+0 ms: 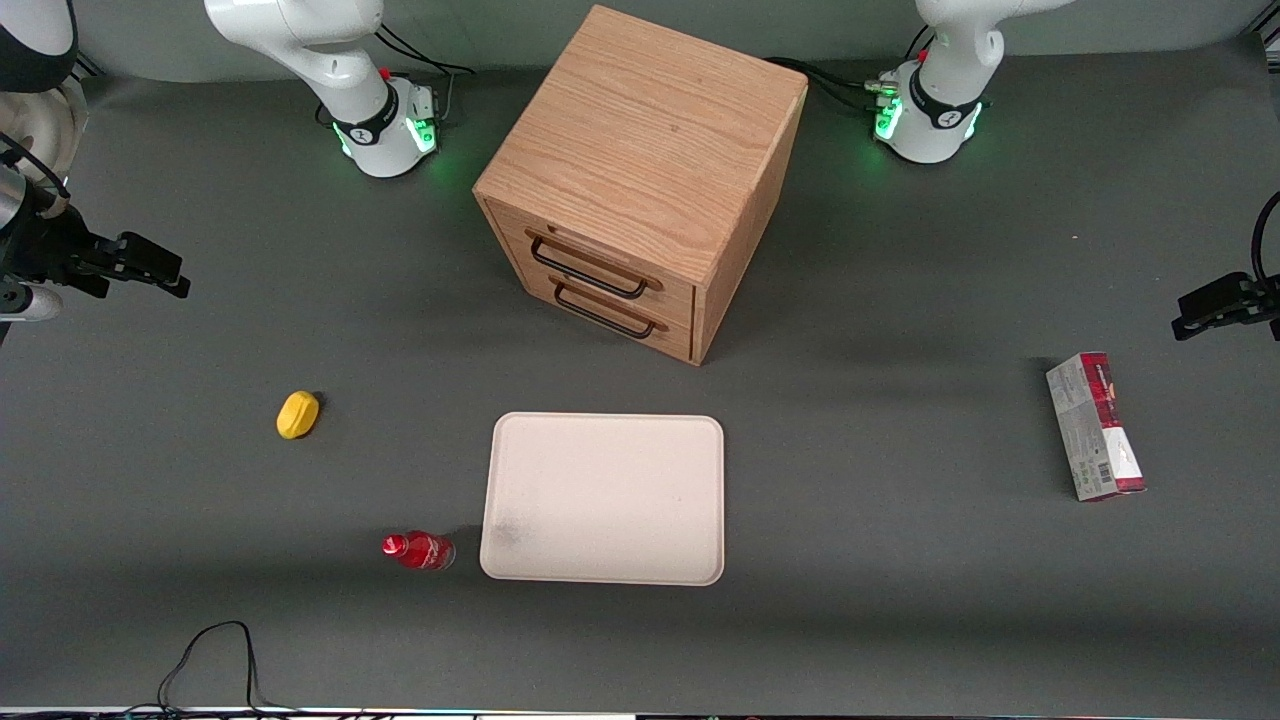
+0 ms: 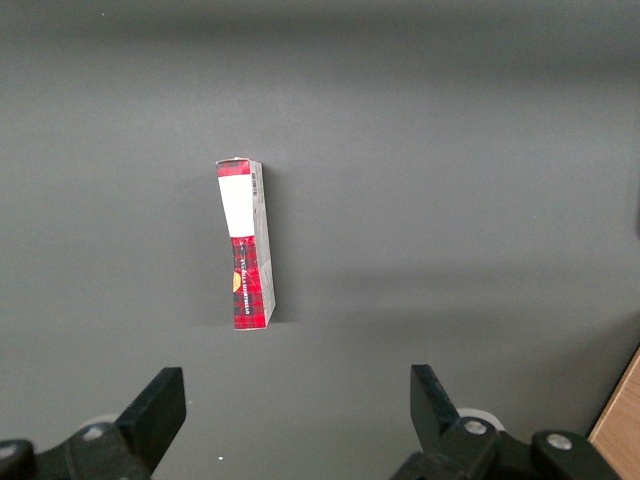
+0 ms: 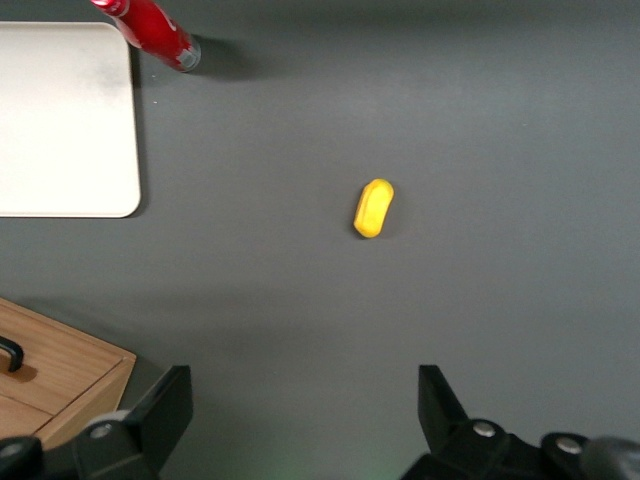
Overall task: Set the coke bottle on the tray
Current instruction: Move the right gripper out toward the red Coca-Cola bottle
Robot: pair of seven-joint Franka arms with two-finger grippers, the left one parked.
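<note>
The coke bottle (image 1: 420,550), small and red with a red cap, lies on its side on the grey table, close beside the tray's smudged corner and apart from it. It also shows in the right wrist view (image 3: 152,25). The cream tray (image 1: 603,498) lies flat in front of the wooden cabinet, nearer the front camera, and shows in the right wrist view (image 3: 60,120). Nothing is on it. My right gripper (image 1: 160,270) hangs above the table at the working arm's end, well away from the bottle. It is open and empty (image 3: 305,385).
A wooden two-drawer cabinet (image 1: 640,170) stands mid-table. A small yellow lump (image 1: 297,414) lies between my gripper and the bottle, seen in the right wrist view (image 3: 373,207). A red-and-grey carton (image 1: 1095,425) lies toward the parked arm's end. A black cable (image 1: 215,650) loops at the table's front edge.
</note>
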